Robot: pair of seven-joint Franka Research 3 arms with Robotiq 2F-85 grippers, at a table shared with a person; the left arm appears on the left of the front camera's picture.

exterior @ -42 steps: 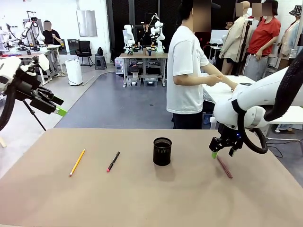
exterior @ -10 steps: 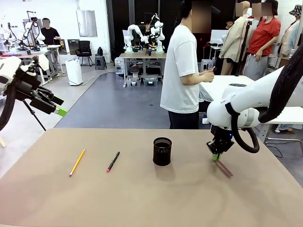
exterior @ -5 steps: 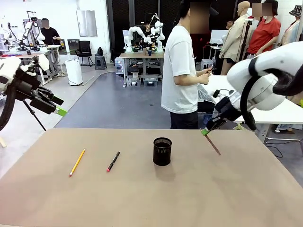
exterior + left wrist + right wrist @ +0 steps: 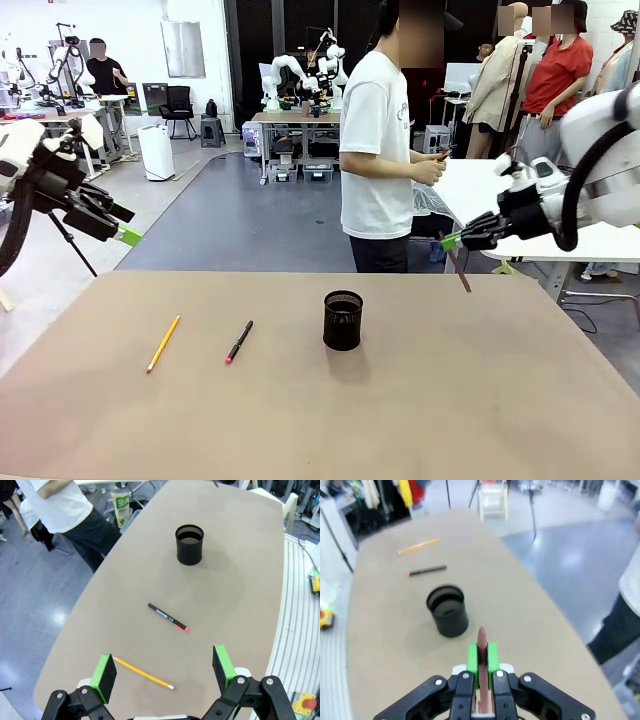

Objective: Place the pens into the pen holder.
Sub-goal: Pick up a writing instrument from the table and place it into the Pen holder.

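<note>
- Right tool is clamped on the dark reddish-brown pen, high above the right side of the counter; the pen hangs tilted, free end down
- Pen holder stands upright mid-counter, below the right tool and towards the robot's left of it; in the right wrist view its open mouth sits ahead of the pen's end, off to one side
- Left tool hovers off the counter's left edge, pads apart, holding nothing
- Yellow-orange pencil and black pen with a red end lie flat left of the holder, nearer the left arm
</note>
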